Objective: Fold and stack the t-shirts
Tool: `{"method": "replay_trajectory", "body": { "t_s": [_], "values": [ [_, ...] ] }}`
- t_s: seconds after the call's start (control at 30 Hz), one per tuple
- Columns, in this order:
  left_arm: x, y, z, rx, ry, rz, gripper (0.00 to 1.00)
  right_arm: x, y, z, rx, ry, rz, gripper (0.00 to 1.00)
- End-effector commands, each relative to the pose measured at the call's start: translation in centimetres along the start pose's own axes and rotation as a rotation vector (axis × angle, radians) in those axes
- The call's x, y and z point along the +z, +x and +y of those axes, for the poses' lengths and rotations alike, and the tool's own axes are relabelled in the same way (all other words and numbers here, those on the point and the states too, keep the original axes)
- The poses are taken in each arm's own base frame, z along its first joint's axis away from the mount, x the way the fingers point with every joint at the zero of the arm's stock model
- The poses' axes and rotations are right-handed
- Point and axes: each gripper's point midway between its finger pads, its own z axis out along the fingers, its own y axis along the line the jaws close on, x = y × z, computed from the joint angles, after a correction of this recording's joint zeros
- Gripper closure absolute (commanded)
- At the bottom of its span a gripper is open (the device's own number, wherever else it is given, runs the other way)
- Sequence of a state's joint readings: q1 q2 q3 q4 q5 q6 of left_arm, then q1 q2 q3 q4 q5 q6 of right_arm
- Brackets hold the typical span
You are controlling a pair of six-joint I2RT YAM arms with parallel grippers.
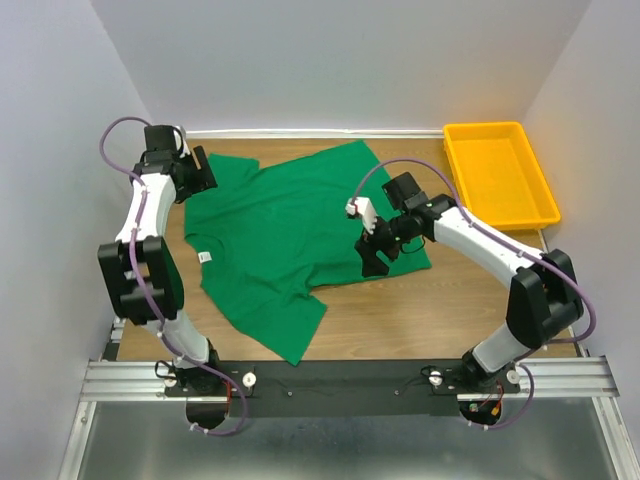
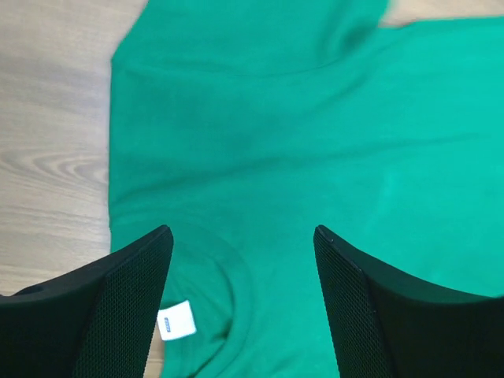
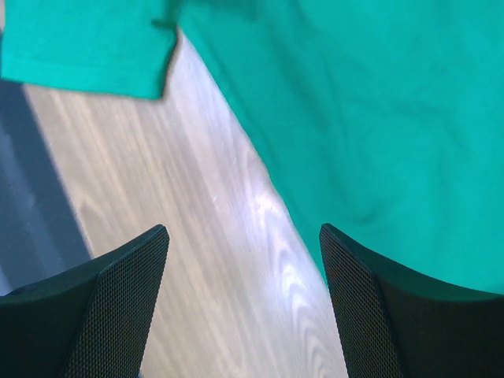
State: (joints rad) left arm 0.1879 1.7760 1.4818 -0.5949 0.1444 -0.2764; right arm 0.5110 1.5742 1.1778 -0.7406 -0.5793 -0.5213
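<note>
Lying flat across the table (image 1: 400, 310), collar toward your left arm and hem toward your right, the green t-shirt (image 1: 290, 230) sits under your left claw (image 2: 242, 232) and edges your right claw (image 3: 242, 230), both spread open, empty.

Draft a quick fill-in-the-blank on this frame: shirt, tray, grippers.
The t-shirt lying on the table is ____ in colour.
The tray at the far right is ____.
The left gripper and right gripper both stand ____, holding nothing.
Missing words: green; yellow; open.
</note>
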Motion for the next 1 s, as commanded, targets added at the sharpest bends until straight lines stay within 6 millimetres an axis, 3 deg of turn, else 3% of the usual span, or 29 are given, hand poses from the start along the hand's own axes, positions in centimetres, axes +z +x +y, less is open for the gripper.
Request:
{"method": "replay_trajectory", "body": {
  "t_s": [0.0,0.03,0.1,0.13,0.17,0.27,0.37,0.5,0.57,0.6,0.63,0.7,0.8,0.9,0.93,0.97],
  "values": [
    [-3.2,-1.9,-1.0,0.016,0.043,-0.139,0.19,1.1,-2.1,-5.6,-0.021,0.187,-0.014,0.16],
    [-3.0,-0.8,-0.9,0.006,0.047,-0.121,0.19,1.2,-3.6,-6.1,-0.035,0.188,-0.034,0.16],
    [-2.8,0.5,-1.4,-0.018,0.079,-0.099,0.19,3.0,-3.9,-6.0,-0.049,0.152,-0.011,0.18],
    [-3.3,0.8,-1.7,-0.021,0.099,-0.108,0.21,4.4,-4.3,-4.6,-0.094,0.128,0.009,0.18],
    [-3.2,2.3,-1.6,-0.035,0.105,-0.084,0.21,5.3,-4.0,-3.9,-0.138,0.116,0.036,0.18],
    [-5.1,2.7,-2.0,-0.038,0.129,-0.141,0.21,8.2,-3.7,-1.7,-0.227,0.104,0.089,0.19],
    [-8.0,2.0,-2.2,-0.030,0.128,-0.218,0.21,10.7,-4.2,0.1,-0.303,0.089,0.107,0.19],
    [-12.5,0.6,-2.7,-0.036,0.132,-0.336,0.21,13.5,-3.9,-1.5,-0.295,0.151,0.172,0.24],
    [-13.5,0.5,-2.9,-0.044,0.139,-0.358,0.21,14.5,-2.6,-1.9,-0.289,0.144,0.209,0.28],
    [-13.9,0.5,-3.0,-0.056,0.145,-0.364,0.21,14.6,-2.2,-1.7,-0.288,0.135,0.217,0.35],
    [-14.6,0.4,-3.3,-0.056,0.157,-0.380,0.21,14.8,-1.1,-1.3,-0.280,0.115,0.236,0.50],
    [-14.8,0.8,-3.5,-0.070,0.174,-0.377,0.21,14.3,-0.4,-0.8,-0.280,0.098,0.242,0.72],
    [-14.5,1.3,-4.0,-0.074,0.206,-0.366,0.21,12.9,2.6,0.5,-0.308,0.056,0.295,0.81],
    [-13.7,1.8,-4.6,-0.079,0.248,-0.344,0.21,9.2,6.8,4.2,-0.397,-0.096,0.374,0.89],
    [-13.2,2.0,-4.8,-0.090,0.262,-0.328,0.21,6.8,8.5,6.7,-0.416,-0.176,0.407,0.90],
    [-12.6,2.5,-4.9,-0.093,0.275,-0.313,0.21,5.5,9.7,7.8,-0.450,-0.212,0.427,0.90]
  ]
}}
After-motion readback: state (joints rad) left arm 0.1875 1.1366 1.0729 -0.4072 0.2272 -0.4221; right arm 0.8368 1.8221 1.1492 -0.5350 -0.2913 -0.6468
